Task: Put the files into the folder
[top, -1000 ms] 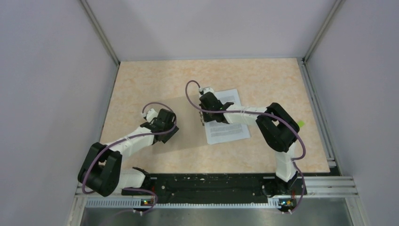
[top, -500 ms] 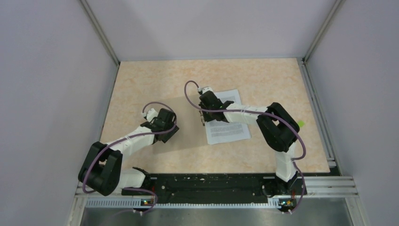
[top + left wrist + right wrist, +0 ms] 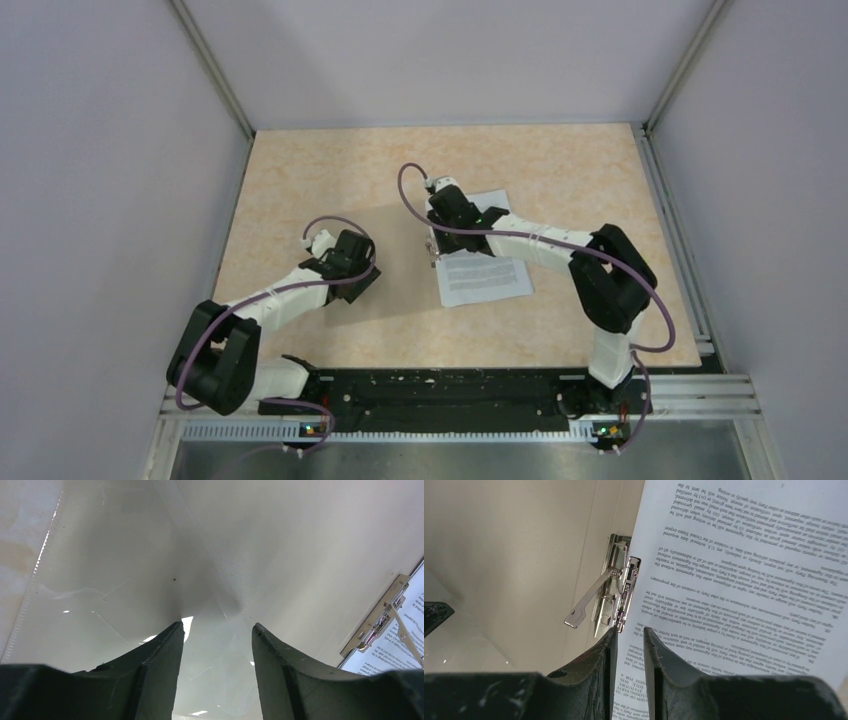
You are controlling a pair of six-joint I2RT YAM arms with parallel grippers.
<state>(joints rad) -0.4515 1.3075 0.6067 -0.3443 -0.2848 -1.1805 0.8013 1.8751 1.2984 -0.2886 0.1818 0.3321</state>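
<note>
The folder lies open on the table, its tan flap spread to the left of a metal lever clip. The files, white sheets printed with black text, lie on its right half beside the clip. My left gripper is open and empty, jaws wide apart low over the flap's pale glossy surface. My right gripper hovers at the papers' left edge; in the right wrist view its jaws stand a narrow gap apart with nothing between them, tips right at the clip, above the printed sheet.
A small green block lies at the table's right edge. Grey walls enclose the table on three sides. The clip's lever sticks out to the left over the flap. The clip also shows in the left wrist view.
My right arm has stretched out, its elbow swinging right, and its gripper has shifted slightly toward the back along the papers' left edge. The left arm has not moved.
</note>
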